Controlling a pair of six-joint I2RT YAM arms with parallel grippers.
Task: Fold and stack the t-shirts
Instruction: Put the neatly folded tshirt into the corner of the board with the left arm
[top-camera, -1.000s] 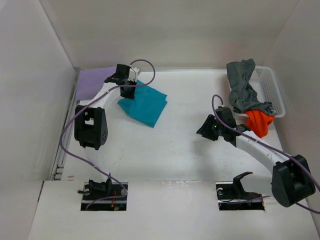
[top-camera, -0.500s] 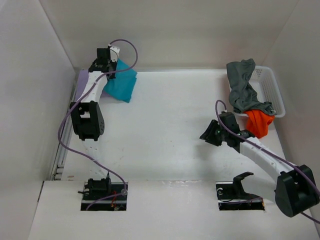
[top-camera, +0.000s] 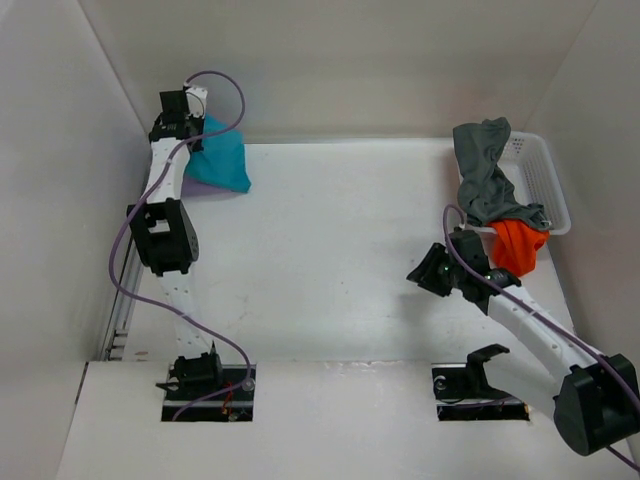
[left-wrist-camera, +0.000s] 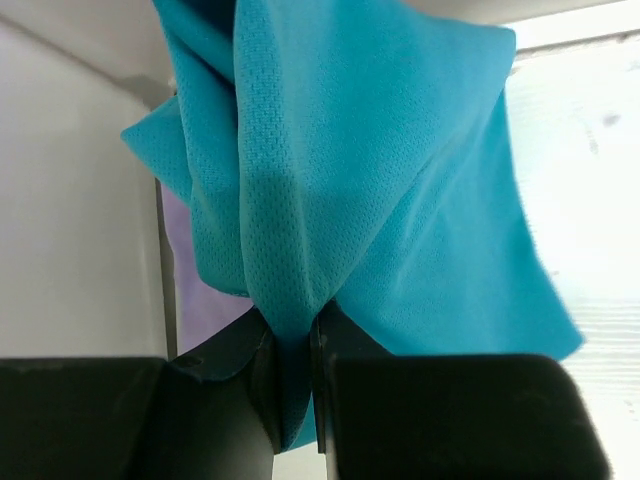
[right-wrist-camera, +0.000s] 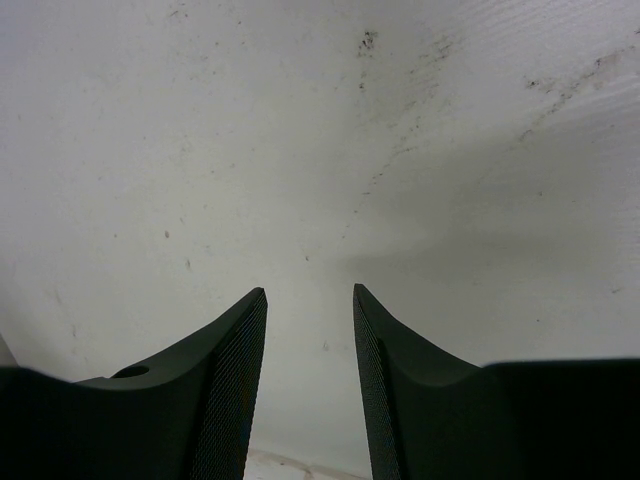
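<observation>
Half done, seemingly: grips teal shirt (left-wrist-camera: 400, 200) in pinched left tool (left-wrist-camera: 290, 345) at ten o'clock over lavender shirt (left-wrist-camera: 200, 290), likely for stacking. Right tool (right-wrist-camera: 310, 330) part-spread, empty, above counter (right-wrist-camera: 300, 150).

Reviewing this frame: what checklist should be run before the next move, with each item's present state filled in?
1. Left gripper shut on the teal shirt: ok, cloth is pinched between the fingers.
2. Teal shirt above the lavender shirt: ok, lavender shows beneath it in the left wrist view.
3. Teal shirt's fold intact: cannot tell, it hangs gathered from the pinch.
4. Right gripper open and empty over the table: ok.
5. Grey shirt and orange shirt folded: not ok, both drape crumpled over the basket.
</observation>
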